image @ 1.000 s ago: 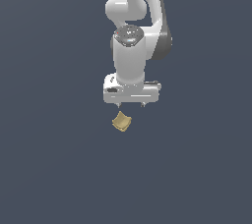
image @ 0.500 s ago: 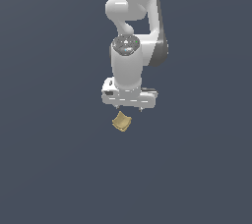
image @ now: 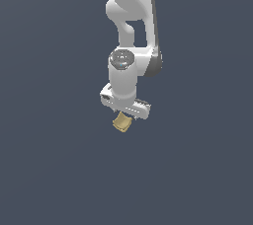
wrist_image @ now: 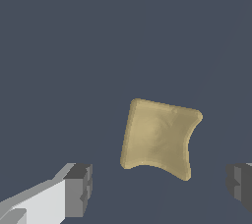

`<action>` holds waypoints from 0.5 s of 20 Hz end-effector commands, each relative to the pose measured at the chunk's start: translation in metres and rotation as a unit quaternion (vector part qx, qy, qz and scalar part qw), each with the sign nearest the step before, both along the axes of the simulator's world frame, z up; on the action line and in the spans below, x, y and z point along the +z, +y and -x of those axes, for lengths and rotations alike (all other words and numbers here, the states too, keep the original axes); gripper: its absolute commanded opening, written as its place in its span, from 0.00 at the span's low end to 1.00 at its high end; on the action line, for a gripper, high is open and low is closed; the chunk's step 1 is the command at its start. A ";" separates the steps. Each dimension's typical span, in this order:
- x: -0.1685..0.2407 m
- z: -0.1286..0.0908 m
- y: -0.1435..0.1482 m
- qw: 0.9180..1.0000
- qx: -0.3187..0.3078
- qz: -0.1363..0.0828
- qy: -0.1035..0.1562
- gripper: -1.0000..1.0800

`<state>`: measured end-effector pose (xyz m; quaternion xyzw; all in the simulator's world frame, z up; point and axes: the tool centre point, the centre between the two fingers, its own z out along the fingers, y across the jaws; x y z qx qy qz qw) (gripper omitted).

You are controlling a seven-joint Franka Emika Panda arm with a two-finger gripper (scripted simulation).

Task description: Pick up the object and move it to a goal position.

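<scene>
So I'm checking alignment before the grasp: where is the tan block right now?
In the exterior view the tan block lies on the dark floor just below the claw; the wrist view shows it between the open fingers, ungrasped.

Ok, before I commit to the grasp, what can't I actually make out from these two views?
- Exterior view: the gripper fingers are hidden behind its own white body, so their height above the object is unclear.
- Wrist view: both fingertips are cut off by the picture's edges, one almost entirely.
- Wrist view: the object shows its top only; its underside is hidden.
- No goal marker appears in either view.
</scene>
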<state>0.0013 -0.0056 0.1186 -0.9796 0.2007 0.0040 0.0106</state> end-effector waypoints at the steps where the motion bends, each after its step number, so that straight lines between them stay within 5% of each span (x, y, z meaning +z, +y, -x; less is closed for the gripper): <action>1: -0.009 0.000 -0.004 1.000 -0.029 0.003 0.000 0.96; 10: -0.027 0.002 -0.014 0.996 -0.088 0.011 -0.001 0.96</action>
